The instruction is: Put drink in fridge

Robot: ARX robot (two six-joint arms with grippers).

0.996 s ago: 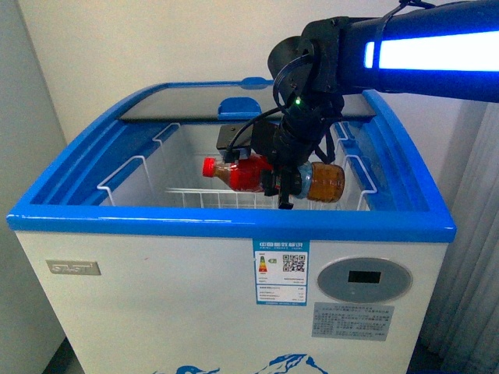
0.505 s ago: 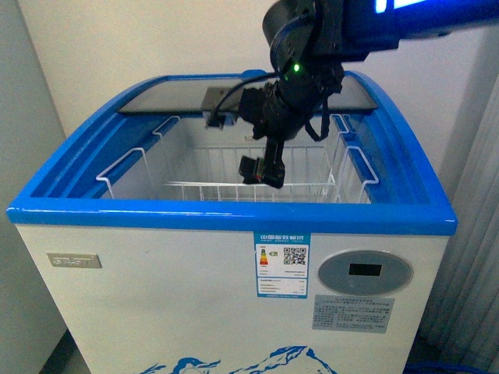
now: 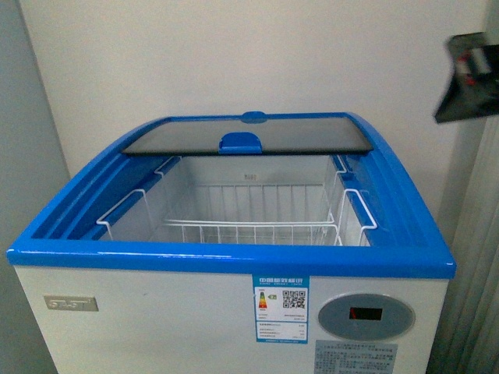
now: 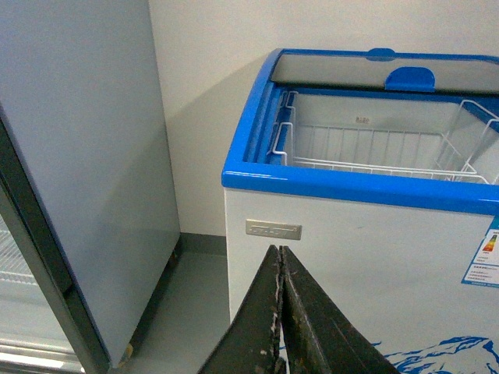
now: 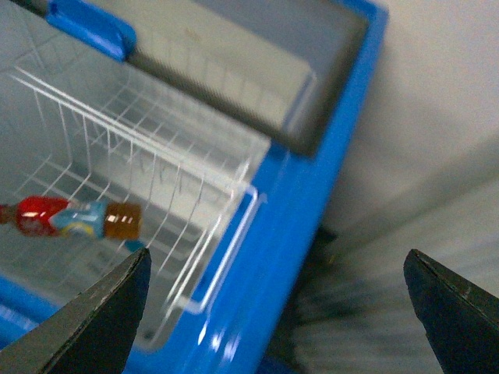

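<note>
So the drink (image 5: 74, 219) is lying on its side down in the fridge (image 3: 234, 261), on the floor of the white wire basket (image 5: 156, 195). You only catch it from the right wrist view; from the front the blue rim hides the basket floor, so no bottle shows there. Amber end points toward the basket's looped wire handle, red part away from it. Nothing's touching it.

The glass lid (image 3: 249, 140) is slid to the back of the fridge, its blue handle (image 3: 240, 142) sitting at the edge of the opening, so the front half is wide open.

The right gripper (image 5: 277, 304) is up above the fridge's right rim, jaws spread far apart and empty; that view is pretty blurry. In the front view only a dark bit of it pokes in at the far right edge.

The left gripper (image 4: 281, 312) is low in front of the fridge, fingers pressed tight together with nothing between them. A grey upright cabinet (image 4: 78, 156) stands just left of the fridge.
</note>
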